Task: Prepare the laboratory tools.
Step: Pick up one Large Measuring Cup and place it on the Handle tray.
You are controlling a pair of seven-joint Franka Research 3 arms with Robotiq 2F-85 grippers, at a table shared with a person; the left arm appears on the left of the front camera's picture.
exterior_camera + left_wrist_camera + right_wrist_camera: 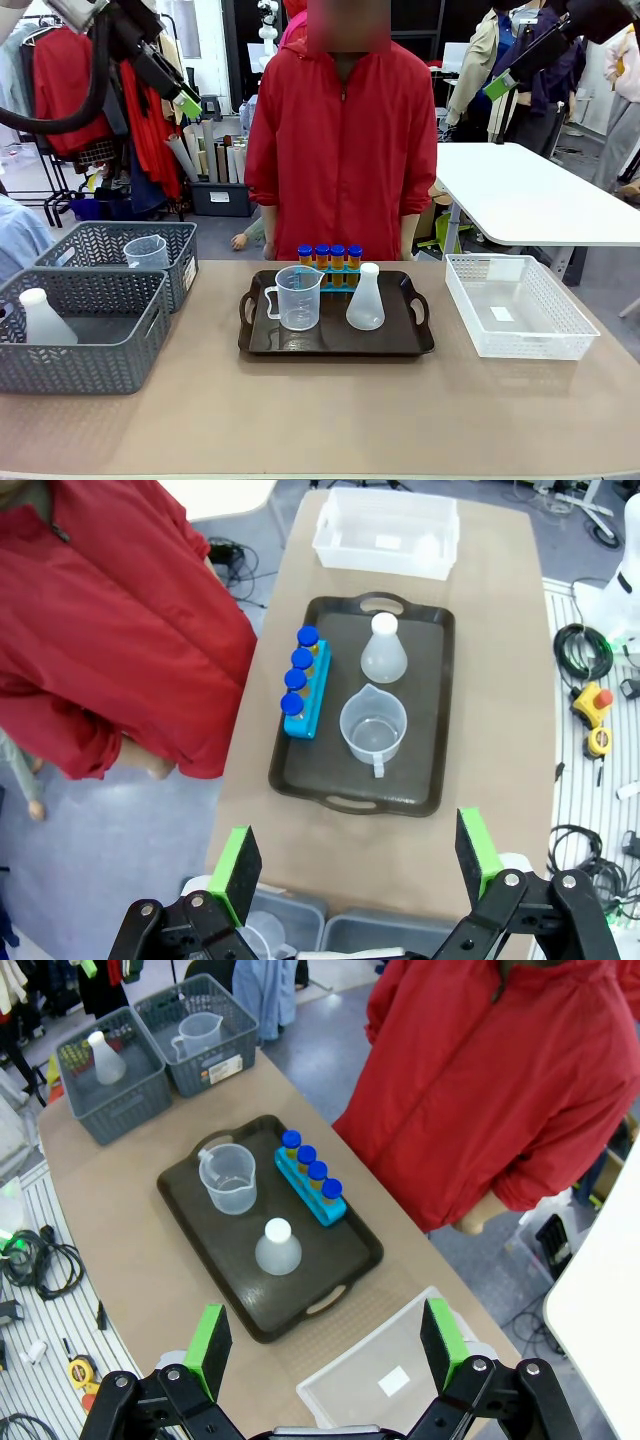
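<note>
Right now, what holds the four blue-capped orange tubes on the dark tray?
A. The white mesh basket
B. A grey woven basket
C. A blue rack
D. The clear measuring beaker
C. The orange tubes stand in a row in a blue rack on the dark tray, beside the beaker and flask.
</note>
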